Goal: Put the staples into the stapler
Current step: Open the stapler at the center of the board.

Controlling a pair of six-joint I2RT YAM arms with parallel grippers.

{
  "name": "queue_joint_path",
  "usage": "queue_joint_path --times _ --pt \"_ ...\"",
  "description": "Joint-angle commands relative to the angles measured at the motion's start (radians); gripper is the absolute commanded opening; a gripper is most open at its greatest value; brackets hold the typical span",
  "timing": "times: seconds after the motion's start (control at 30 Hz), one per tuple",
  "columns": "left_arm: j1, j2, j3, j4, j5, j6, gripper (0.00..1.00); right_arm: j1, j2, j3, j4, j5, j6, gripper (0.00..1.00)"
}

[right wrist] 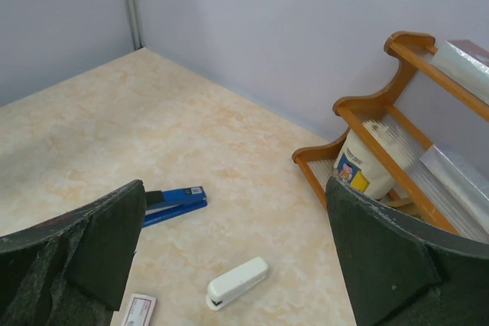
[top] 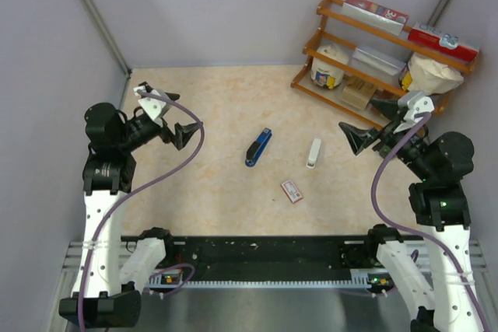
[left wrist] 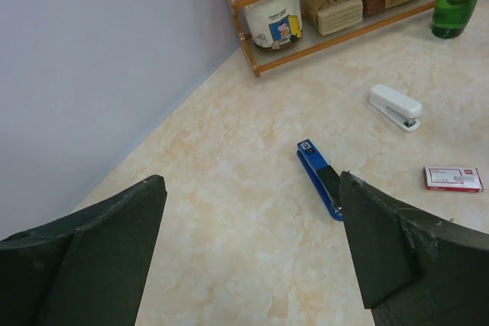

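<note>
Two grippers are noted spread wide and empty: left gripper (top: 185,134), right gripper (top: 356,138). Between them the stapler (top: 259,148) lies closed, long axis diagonal, nearer the left; the staples box (top: 292,190) is nearer the right.

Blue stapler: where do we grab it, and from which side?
Probably mid-body, jaws across its narrow width, coming straight down. The blue stapler lies flat and closed with bare table along both long sides; the left gripper, open, has the clearer path.
</note>
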Motion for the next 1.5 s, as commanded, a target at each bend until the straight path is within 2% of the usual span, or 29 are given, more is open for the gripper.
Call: queue_joint_path --times 0.0,0.2,0.27,0.43,0.63,0.77,0.93,1.2,1.47 --pt "0.003 -0.011 -0.014 0.032 0.048 0.046 0.99 0.014 0.009 -0.014 0.03 -0.03 0.022 0.99" --pt "-0.026 0.015 -0.015 0.033 0.028 0.11 0.99 0.014 0.012 -0.049 0.035 -0.099 -0.079 0.99" --pt "-0.091 0.033 -0.015 0.03 -0.032 0.159 0.99 0.012 0.015 -0.065 0.03 -0.113 -0.14 0.99" --pt "-0.294 0.11 -0.031 0.009 -0.285 0.378 0.99 0.014 0.021 -0.039 -0.034 -0.051 -0.208 0.99" --pt "-0.437 0.263 -0.023 0.008 -0.412 0.664 0.99 0.014 -0.002 -0.083 -0.131 -0.007 -0.294 0.99" --pt "-0.466 0.38 0.004 0.036 -0.46 0.86 0.98 0.012 -0.019 -0.112 -0.131 -0.004 -0.303 0.99" --pt "-0.484 0.509 0.015 0.09 -0.521 0.995 0.98 0.012 -0.008 -0.126 -0.131 -0.002 -0.318 0.99" --pt "-0.532 0.621 -0.138 0.26 -0.541 0.985 0.98 0.014 -0.003 -0.146 -0.123 -0.01 -0.334 0.99" --pt "-0.586 0.737 -0.193 0.43 -0.61 0.966 0.98 0.014 0.003 -0.154 -0.125 -0.022 -0.335 0.99"
